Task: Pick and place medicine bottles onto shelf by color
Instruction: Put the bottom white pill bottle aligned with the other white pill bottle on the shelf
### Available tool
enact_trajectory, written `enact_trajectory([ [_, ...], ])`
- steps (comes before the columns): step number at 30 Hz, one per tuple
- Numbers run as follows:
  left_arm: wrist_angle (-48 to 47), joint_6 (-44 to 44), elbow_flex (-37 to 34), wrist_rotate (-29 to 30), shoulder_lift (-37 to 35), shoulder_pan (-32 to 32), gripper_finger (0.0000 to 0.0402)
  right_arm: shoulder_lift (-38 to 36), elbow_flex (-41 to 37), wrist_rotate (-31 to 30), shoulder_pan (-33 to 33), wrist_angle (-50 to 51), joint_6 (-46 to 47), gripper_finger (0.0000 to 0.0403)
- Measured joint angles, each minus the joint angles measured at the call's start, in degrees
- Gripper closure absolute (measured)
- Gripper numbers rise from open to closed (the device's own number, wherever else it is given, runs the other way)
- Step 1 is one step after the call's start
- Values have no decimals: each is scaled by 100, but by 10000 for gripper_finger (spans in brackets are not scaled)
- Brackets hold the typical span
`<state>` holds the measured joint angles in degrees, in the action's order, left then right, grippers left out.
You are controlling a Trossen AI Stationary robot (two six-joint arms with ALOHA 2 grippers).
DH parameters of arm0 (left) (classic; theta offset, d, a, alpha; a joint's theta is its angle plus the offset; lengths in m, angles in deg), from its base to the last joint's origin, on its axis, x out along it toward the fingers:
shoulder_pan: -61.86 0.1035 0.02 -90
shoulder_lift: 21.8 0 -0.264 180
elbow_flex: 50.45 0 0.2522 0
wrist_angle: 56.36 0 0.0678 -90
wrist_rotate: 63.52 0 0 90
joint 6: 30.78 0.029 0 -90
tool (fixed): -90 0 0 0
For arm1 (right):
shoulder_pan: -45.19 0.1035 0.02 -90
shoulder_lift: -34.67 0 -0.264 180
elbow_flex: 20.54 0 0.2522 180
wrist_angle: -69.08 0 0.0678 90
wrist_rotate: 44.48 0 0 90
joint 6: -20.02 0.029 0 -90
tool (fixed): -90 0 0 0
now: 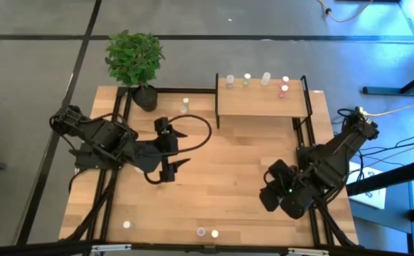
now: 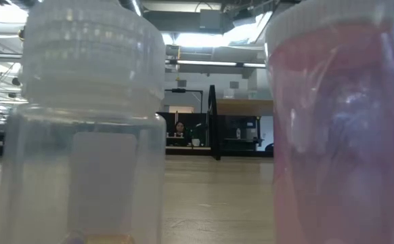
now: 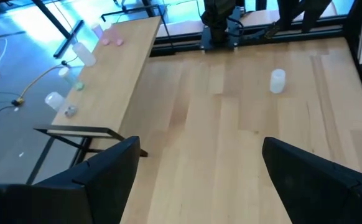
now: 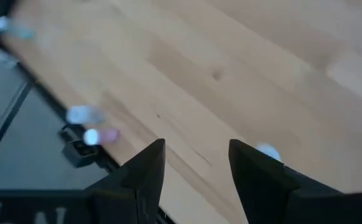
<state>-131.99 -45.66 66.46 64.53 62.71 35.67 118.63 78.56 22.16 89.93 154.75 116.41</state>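
The shelf (image 1: 264, 104) stands at the table's far right, with several medicine bottles (image 1: 265, 78) along its far edge; the left wrist view shows them too (image 3: 84, 56). Two bottles stand on the table left of the shelf, and a few (image 1: 201, 232) stand at the near edge. The low view is filled by a white-capped bottle (image 2: 92, 122) and a pink one (image 2: 339, 122). My left gripper (image 3: 199, 180) hangs open over mid-table (image 1: 173, 151). My right gripper (image 4: 196, 165) is open above the near right (image 1: 278, 193), with a white bottle (image 4: 268, 151) on the table below it.
A potted plant (image 1: 134, 60) stands at the far left corner. A dark cable loop (image 1: 196, 135) lies by the left gripper. Another lone bottle (image 3: 277, 81) stands on the bare boards in front of the right arm's base. Black frame rails (image 1: 107, 206) run along the table's sides.
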Motion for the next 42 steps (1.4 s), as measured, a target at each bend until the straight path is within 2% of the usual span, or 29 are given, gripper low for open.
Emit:
enact_trajectory([
  [2,0,1,0,-1,0,0,67,76,0,181,33,290,599,223],
  [5,0,1,0,-1,0,-2,67,273,-1,861,63,894,1322,223],
  [10,0,1,0,-1,0,-2,67,629,-11,1675,73,1304,1635,223],
  [18,0,3,0,-1,0,-2,67,791,-11,1921,68,753,1736,223],
  [23,0,3,0,-1,2,-2,67,830,-31,1865,71,680,1733,221],
  [27,2,3,0,-1,2,-2,67,877,-38,1848,69,569,1706,191],
  [31,2,3,0,-1,2,-2,67,946,-42,1832,37,612,1162,131],
  [35,1,4,0,-1,3,-2,67,958,-44,1901,0,841,1128,83],
  [42,2,3,0,-1,2,-2,67,1150,-100,2159,-105,956,1135,71],
])
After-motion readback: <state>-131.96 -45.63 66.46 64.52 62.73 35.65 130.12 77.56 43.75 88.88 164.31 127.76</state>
